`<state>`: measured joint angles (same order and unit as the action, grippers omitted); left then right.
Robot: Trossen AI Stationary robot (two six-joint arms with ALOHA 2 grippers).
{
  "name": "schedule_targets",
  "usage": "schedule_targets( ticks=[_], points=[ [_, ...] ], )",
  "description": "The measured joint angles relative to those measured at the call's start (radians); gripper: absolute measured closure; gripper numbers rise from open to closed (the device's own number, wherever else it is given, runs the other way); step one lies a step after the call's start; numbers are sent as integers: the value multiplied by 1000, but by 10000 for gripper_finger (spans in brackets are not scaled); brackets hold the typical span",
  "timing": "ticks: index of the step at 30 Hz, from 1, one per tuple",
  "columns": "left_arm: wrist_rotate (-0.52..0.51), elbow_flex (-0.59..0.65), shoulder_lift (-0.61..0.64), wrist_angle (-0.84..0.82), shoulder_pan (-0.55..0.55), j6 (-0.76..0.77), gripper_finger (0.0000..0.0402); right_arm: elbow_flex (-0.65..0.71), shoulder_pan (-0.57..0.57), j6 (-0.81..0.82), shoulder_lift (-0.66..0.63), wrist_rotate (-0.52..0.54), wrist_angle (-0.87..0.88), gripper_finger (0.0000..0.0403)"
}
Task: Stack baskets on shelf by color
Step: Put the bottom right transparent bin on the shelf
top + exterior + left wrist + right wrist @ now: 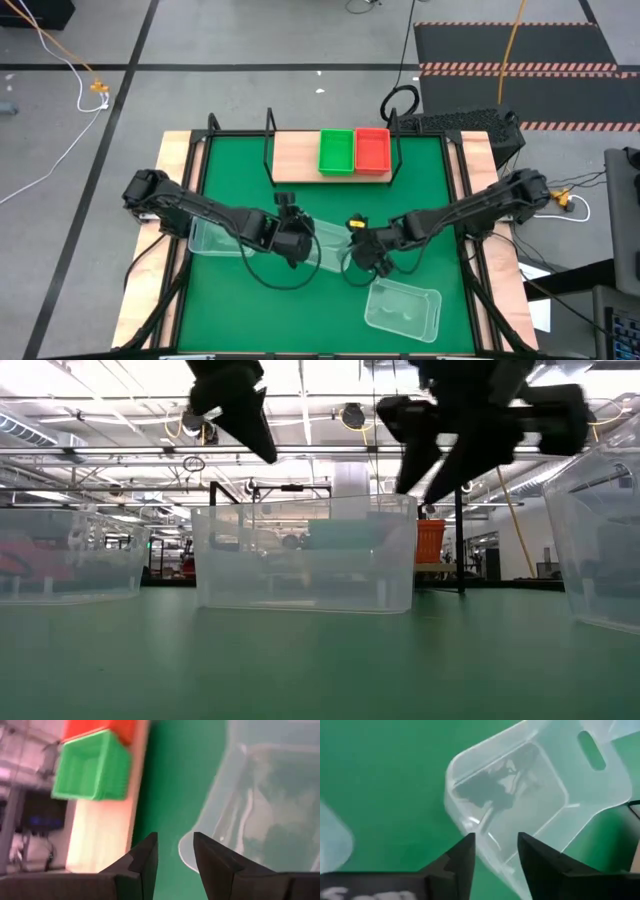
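Green basket (336, 151) beside red basket (372, 149) on shelf (296, 156)

A green basket (336, 151) and a red basket (372, 149) sat side by side on the shelf (297, 158); three clear baskets (403, 308) lay scattered upright on the mat.

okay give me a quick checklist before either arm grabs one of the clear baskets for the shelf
1. Free shelf space left of green stack: ok.
2. Red stack at shelf's right end: ok.
3. Left gripper open, empty, beside middle clear basket rim: ok.
4. Right gripper open above middle clear basket: ok.
5. Left clear basket partly under left arm: cannot tell if reachable.
6. Grippers close together mid-table: not ok.
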<state>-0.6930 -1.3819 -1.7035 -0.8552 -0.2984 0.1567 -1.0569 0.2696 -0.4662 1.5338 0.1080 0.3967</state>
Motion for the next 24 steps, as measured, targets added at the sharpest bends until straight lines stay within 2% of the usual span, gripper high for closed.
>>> schedule_targets(
  ticks=[5,11,14,17,21,24],
  points=[
    [-45,0,0,-11,-26,156,273,-19,1,-18,19,-2,0,235],
    [-112,0,5,-26,-65,210,273,-21,4,-18,6,0,70,244],
    [-152,0,27,-58,-80,236,273,-20,28,-4,-58,-3,194,249],
    [-178,0,60,-100,-90,282,273,-20,75,30,-147,-13,238,254],
    [-210,0,107,-94,-90,292,273,-21,141,57,-208,-98,165,257],
    [-233,0,136,-76,-90,295,273,-21,178,68,-164,-170,116,257]
  ],
)
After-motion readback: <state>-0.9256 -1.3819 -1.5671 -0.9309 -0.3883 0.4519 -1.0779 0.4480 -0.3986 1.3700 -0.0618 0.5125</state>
